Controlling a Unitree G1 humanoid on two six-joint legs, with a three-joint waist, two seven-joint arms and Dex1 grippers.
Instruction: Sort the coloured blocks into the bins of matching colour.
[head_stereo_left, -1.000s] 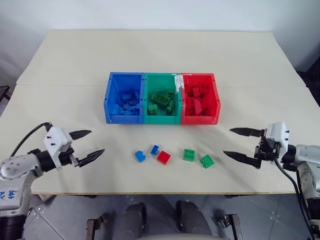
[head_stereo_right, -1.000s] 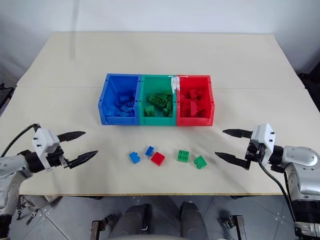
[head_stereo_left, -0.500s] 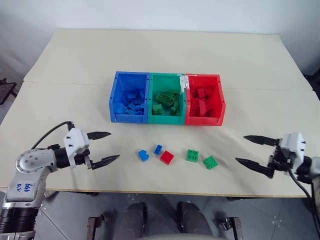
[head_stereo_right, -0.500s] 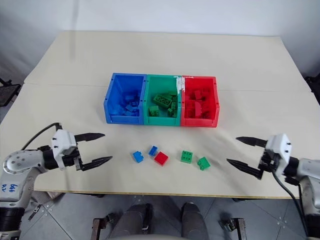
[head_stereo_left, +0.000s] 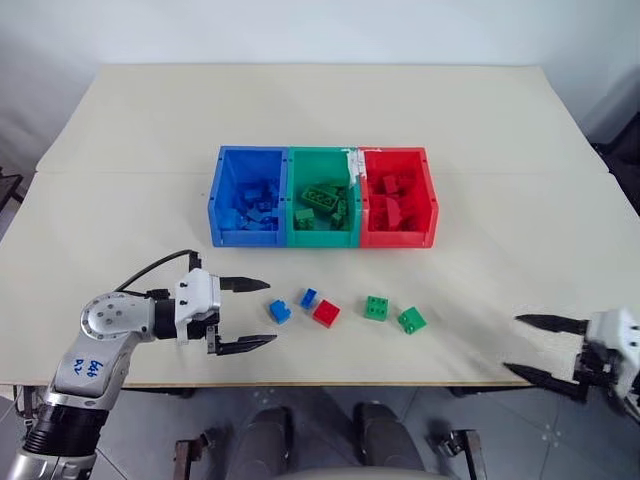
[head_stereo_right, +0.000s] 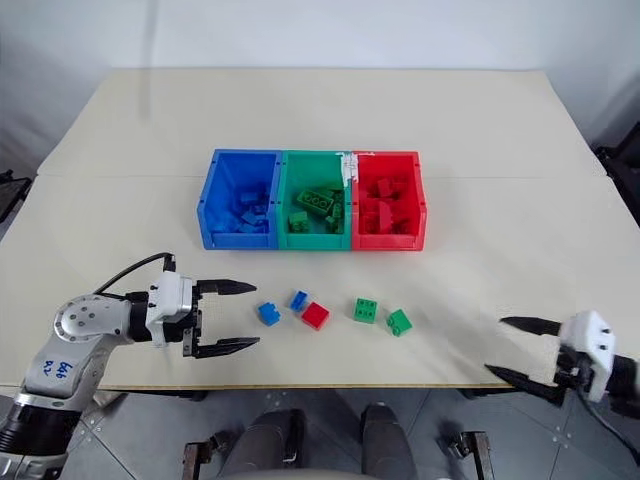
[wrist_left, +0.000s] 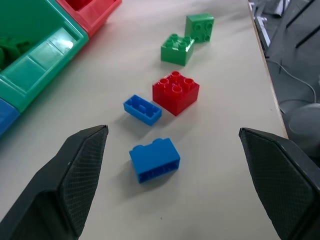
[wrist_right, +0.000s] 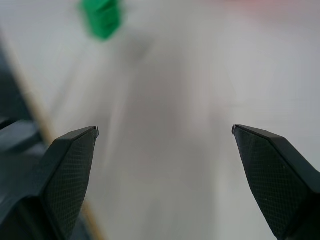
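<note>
Five loose blocks lie in a row on the table's near part: a blue block (head_stereo_left: 280, 312), a second blue block (head_stereo_left: 309, 297), a red block (head_stereo_left: 326, 313), a green block (head_stereo_left: 377, 308) and another green block (head_stereo_left: 411, 320). Behind them stand the joined bins: blue bin (head_stereo_left: 218, 192), green bin (head_stereo_left: 322, 232) and red bin (head_stereo_left: 432, 200), each holding several bricks. My left gripper (head_stereo_left: 261, 314) is open, just left of the nearest blue block (wrist_left: 155, 159), with nothing between its fingers. Over the table's front right edge my right gripper (head_stereo_left: 522, 346) hangs open and empty.
The cream table (head_stereo_left: 320, 110) has a seam running across it at the bins' level. Its front edge (head_stereo_left: 400, 382) lies close to the blocks. A white scrap (head_stereo_left: 353, 163) sticks to the wall between the green and red bins.
My left gripper has swung right, toward the blue blocks. My right gripper has drawn back and outward to the table's front right edge. The blocks have stayed put.
</note>
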